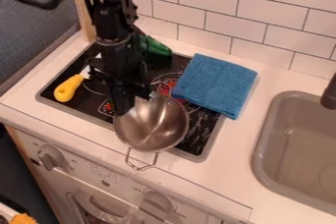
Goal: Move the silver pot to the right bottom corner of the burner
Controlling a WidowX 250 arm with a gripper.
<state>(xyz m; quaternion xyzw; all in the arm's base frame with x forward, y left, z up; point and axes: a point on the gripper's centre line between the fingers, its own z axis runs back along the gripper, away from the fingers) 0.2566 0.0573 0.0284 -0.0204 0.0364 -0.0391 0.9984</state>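
The gripper (134, 101) hangs over the stove, its lower end at the upper left rim of the silver pot (154, 126). Whether it grips the rim I cannot tell. The pot lies over the front part of the black burner surface (207, 128), its open inside facing up and one wire handle sticking out past the stove's front edge. Part of the pot's upper left rim is hidden by the gripper.
A blue folded cloth (216, 84) lies on the stove's back right part and the counter. A yellow-handled utensil (68, 88) is at the left, a green object (156, 46) behind the arm. The sink (298, 144) is at right, tiled wall behind.
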